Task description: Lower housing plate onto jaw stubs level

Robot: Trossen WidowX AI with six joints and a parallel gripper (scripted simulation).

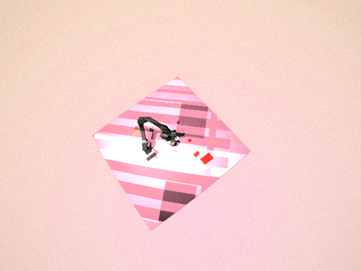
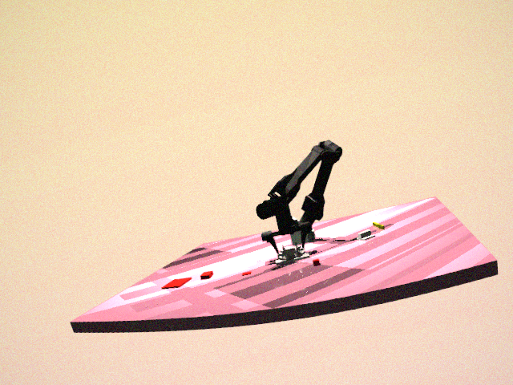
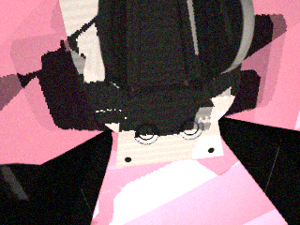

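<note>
My gripper is open. Its two dark fingers stand wide on either side of the assembly, low over the table. The assembly's pale base lies on the table; the wrist view shows two round rings and two dark holes along its near edge. A dark body sits above the base between the fingers, and looks like the housing plate in shadow. The jaws and stubs are hidden or too dark to make out. I cannot tell whether the plate sits level and closed.
A large flat red piece, a red block and two small red pieces lie around the assembly. A pale block and a yellow bar lie near the arm's base side.
</note>
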